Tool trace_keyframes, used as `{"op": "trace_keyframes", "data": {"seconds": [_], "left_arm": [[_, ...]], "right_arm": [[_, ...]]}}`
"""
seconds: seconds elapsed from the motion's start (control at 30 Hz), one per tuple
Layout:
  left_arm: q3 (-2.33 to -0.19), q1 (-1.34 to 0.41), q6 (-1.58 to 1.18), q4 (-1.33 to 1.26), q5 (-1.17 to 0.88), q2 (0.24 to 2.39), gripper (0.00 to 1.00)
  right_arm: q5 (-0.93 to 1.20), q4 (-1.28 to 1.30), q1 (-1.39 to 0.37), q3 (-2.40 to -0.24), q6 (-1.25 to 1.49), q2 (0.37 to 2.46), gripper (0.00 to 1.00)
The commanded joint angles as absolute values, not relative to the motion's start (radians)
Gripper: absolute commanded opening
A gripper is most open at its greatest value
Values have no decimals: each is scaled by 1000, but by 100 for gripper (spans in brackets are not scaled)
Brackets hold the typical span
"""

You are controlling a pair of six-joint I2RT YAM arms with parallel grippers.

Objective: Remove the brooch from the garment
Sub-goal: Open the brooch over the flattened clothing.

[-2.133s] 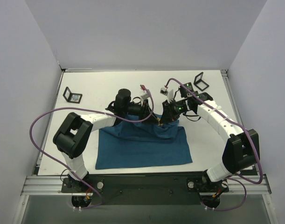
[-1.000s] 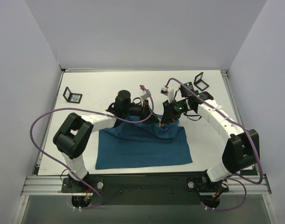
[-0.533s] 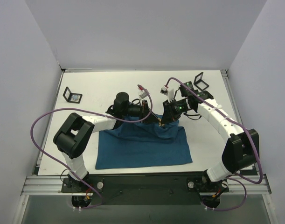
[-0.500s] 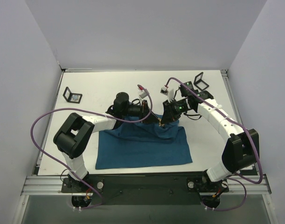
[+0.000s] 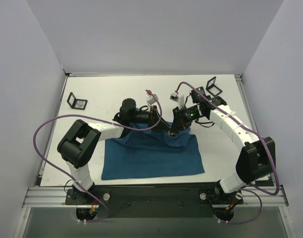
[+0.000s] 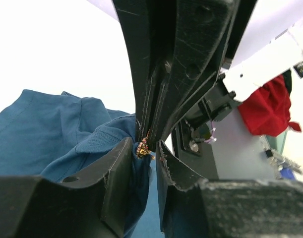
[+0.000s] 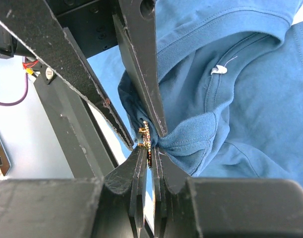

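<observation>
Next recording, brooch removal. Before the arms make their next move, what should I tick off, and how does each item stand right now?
1. Right gripper shut on the brooch: ok, its tips pinch the ornament.
2. Brooch free of the garment: not ok, it sits against the bunched fold.
3. Left gripper clamping that fold: cannot tell. Its jaws stand apart around the cloth, and light shows beside one finger.
4. Pin clasp undone: cannot tell, it is hidden between the fingertips.
5. Rest of the garment lying flat on the table: ok in the top view.
</observation>
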State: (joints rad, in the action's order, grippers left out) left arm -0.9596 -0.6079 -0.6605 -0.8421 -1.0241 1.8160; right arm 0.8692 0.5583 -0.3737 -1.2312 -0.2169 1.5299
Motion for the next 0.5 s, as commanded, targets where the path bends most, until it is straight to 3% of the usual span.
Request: {"op": "trace_keyframes", "data": {"seconds": [0.0,0.47], "left_arm": [[-1006,-644,-589,-858,-1161,1767,35],[-1025,-609,-407,-707,-1227,1744,36]], "right_arm": [[877,497,-361,-1258,-222,1543,0],[963,545,-336,-1282,-239,1568,0]]}}
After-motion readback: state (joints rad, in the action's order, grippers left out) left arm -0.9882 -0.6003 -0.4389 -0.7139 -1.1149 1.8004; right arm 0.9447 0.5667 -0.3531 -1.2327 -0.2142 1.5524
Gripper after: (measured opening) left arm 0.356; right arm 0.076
